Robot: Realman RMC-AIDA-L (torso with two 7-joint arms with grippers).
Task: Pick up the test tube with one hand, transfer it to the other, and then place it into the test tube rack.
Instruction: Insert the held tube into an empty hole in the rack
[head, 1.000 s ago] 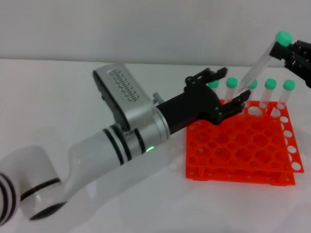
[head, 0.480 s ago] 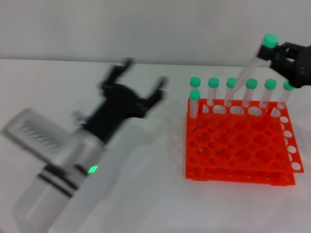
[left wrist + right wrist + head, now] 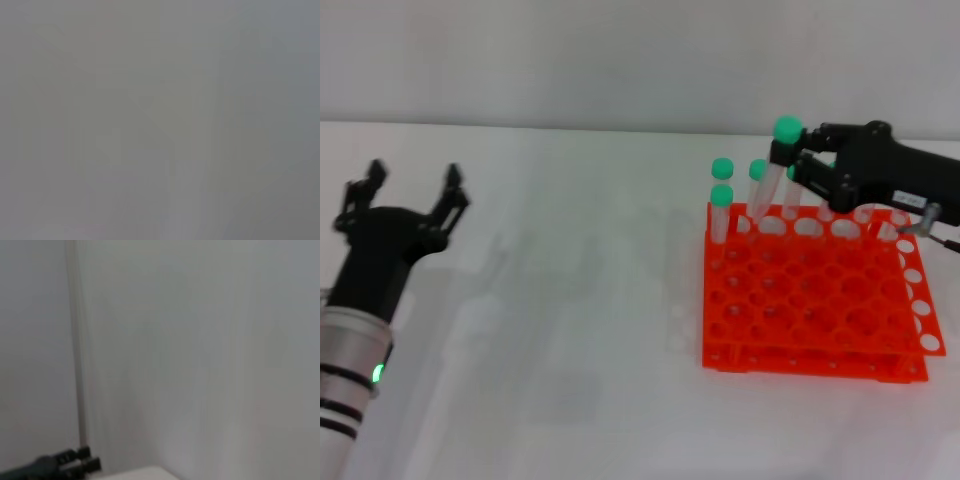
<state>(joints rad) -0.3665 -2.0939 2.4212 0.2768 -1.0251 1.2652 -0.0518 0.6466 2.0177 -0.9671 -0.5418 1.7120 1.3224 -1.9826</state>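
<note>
My right gripper (image 3: 790, 160), black and blocky with a white label, is shut on the test tube (image 3: 786, 129) just below its green cap. The tube hangs tilted, its lower end over the back left holes of the orange-red rack (image 3: 810, 362). I cannot tell whether its tip is inside a hole. My left gripper (image 3: 408, 190), black and clawed on the white arm, is open and empty far to the left, well away from the rack. The left wrist view shows only blank grey. The right wrist view shows a pale wall.
Other green-capped tubes (image 3: 722, 195) stand in the rack's back rows, some hidden behind my right gripper. The rack's front rows hold open holes. A dark object (image 3: 60, 464) shows low in the right wrist view.
My left arm has pulled back from the rack to the far left, its gripper open. My right gripper has carried the tube left and down over the rack's back rows.
</note>
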